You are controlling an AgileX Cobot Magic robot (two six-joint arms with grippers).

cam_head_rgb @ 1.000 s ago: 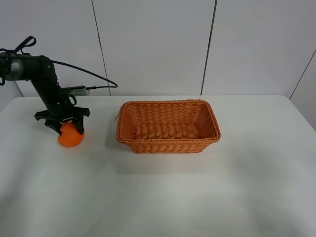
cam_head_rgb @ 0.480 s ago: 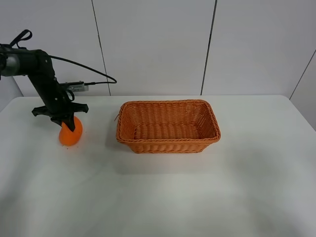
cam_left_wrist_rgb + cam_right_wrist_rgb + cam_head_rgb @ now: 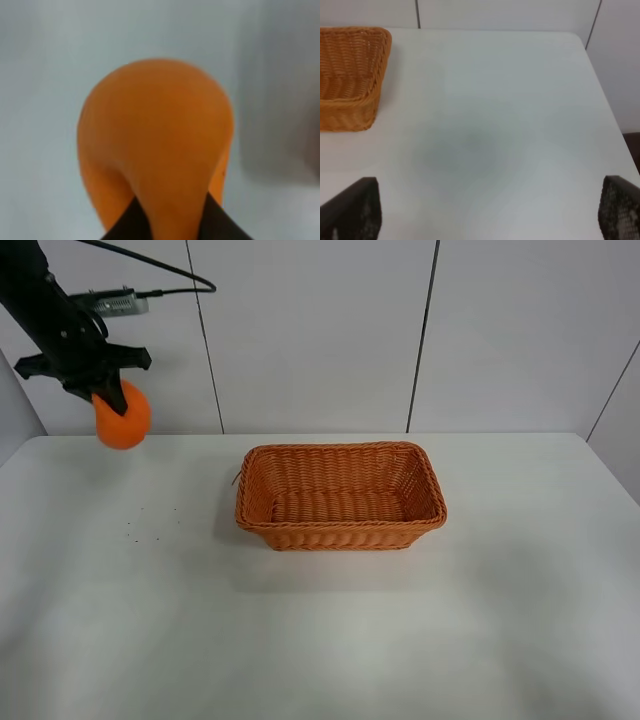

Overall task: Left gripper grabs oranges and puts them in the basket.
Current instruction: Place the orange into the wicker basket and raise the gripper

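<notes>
Trouble brewing: orange (image 3: 122,421) is hanging high in the left jaws, and a drop is looking like the big risk.
Those left jaws are clamping on the orange and holding it up in the air, far off to the left, well apart from the basket (image 3: 340,532) and high over the tabletop (image 3: 300,640). The orange is sitting mostly out past the fingers (image 3: 125,227); in the left wrist view only two black tips are showing against its near side, so the grip is looking shallow to me. A quick swing toward the basket is risking a slip, and a round fruit falling from up there is likely bouncing and rolling away. Letting go short of the rim is risking a miss too. Over on the other side, the right jaws are sitting wide open, holding nothing.
</notes>
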